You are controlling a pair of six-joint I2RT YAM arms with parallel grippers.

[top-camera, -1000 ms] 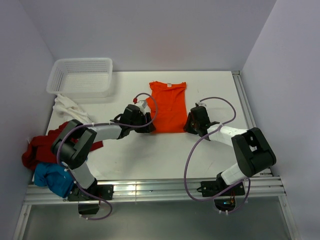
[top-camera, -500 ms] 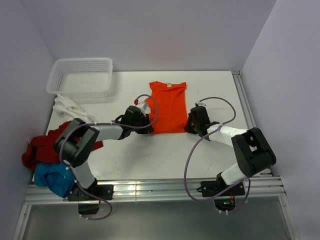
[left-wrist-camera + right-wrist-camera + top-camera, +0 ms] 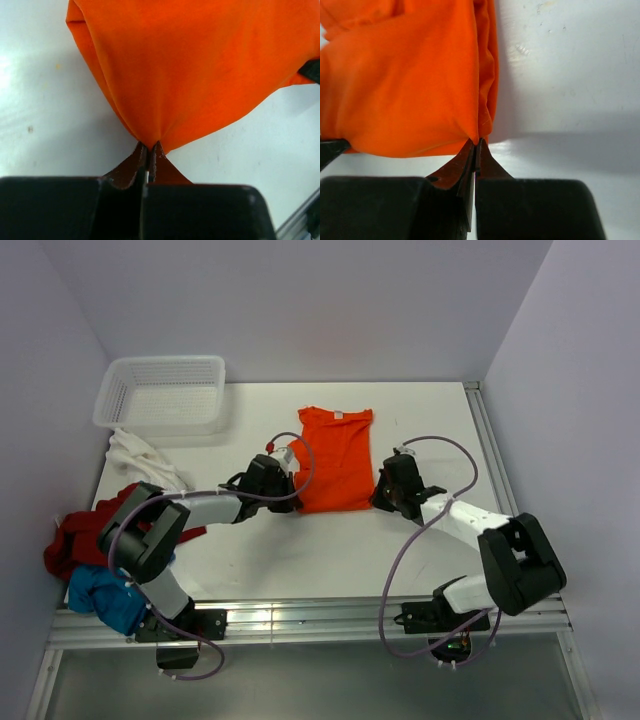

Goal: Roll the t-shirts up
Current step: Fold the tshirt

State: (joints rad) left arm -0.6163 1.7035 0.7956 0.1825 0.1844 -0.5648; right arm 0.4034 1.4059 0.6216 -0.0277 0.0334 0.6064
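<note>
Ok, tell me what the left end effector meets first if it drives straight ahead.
The bright orange cloth t-shirt, whose hem corner the left end effector pinches shut; depth beyond is unclear.

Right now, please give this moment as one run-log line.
stage: grasp | left gripper: shut on orange t-shirt, near-left corner | right gripper: shut on near-right corner | rolled: not yet

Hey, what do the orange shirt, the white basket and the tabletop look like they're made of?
Orange t-shirt: soft matte cloth, probably cotton knit; it gathers into smooth folds where pinched.
Basket: likely white moulded plastic, from its stiff mesh walls.
Table: hard smooth white top with slight sheen, perhaps laminate; unclear.
</note>
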